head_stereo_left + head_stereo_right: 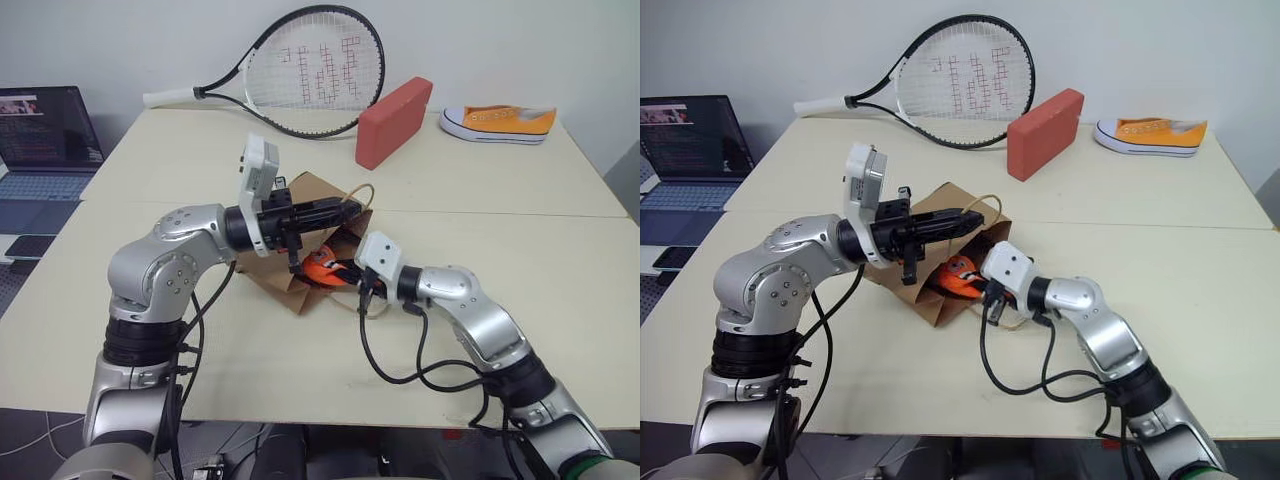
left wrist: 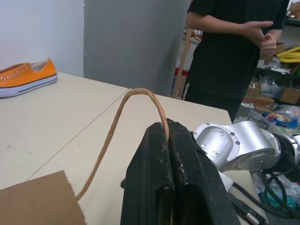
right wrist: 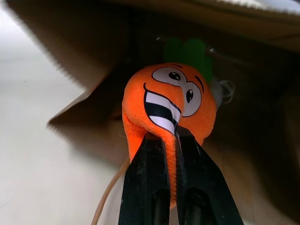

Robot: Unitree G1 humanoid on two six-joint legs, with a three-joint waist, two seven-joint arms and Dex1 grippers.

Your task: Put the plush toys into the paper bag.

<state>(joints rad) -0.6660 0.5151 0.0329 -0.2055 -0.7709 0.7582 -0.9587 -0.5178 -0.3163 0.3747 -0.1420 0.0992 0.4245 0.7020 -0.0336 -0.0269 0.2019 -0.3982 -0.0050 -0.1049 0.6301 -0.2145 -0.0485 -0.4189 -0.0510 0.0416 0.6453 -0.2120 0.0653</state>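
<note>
Left claw (image 2: 168, 140) clamped on bag handle (image 2: 136, 96), lifting paper bag (image 1: 940, 205) mouth open on surface (image 1: 300, 360) centre | right claw (image 3: 173, 140) pinched carrot toy (image 3: 168, 105) at mouth, ready to push inside | egg toy unseen

At the far edge of the cream table (image 1: 520, 250): 1 black-and-white tennis racket (image 1: 300, 70) leaning on the wall, 1 red brick-shaped block (image 1: 393, 122) just beside its head, 1 orange-and-white sneaker (image 1: 498, 123) further right (toe toward the block). Off the table's left side, an open laptop (image 1: 45, 145). Beyond the table's right edge, a person in black (image 2: 234, 47), hands clasped.
</note>
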